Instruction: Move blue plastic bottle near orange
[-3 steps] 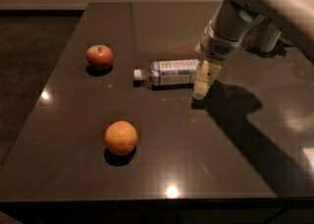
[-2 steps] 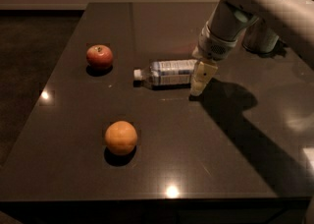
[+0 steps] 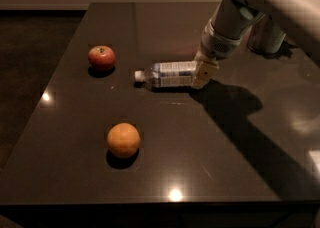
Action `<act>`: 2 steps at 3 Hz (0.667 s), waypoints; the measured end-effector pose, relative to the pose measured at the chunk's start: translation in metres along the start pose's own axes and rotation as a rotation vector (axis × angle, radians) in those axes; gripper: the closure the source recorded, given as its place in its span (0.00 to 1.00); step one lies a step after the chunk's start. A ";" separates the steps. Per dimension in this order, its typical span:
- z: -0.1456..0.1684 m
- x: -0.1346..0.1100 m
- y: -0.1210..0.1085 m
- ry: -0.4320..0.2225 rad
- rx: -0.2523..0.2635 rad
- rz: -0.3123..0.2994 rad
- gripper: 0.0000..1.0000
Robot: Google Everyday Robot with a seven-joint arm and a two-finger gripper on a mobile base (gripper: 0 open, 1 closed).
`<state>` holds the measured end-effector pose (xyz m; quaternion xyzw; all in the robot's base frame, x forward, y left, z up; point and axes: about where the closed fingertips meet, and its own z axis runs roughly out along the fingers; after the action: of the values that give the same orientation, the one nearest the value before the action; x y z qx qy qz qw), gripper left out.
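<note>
Dark glossy surface [image 3: 240, 162], blue plastic bottle [image 3: 170, 73] lying on its side, cap toward red apple [image 3: 101, 57], gripper [image 3: 204, 74] at its base end, hold cannot be told, orange [image 3: 123, 140] well apart, nearer the front.

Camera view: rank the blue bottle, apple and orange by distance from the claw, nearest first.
The claw sits low over the table, mid-right.
1. blue plastic bottle: lying on its side, its base end right at the claw.
2. red apple, back left, and orange, front left: both well away from the claw, too close to call between them.
</note>
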<state>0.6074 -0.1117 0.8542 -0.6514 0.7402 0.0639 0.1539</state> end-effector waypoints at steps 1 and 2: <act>-0.016 -0.010 0.018 -0.026 -0.013 -0.002 0.88; -0.030 -0.024 0.047 -0.062 -0.012 -0.004 1.00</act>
<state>0.5597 -0.0914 0.8846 -0.6514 0.7335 0.0883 0.1727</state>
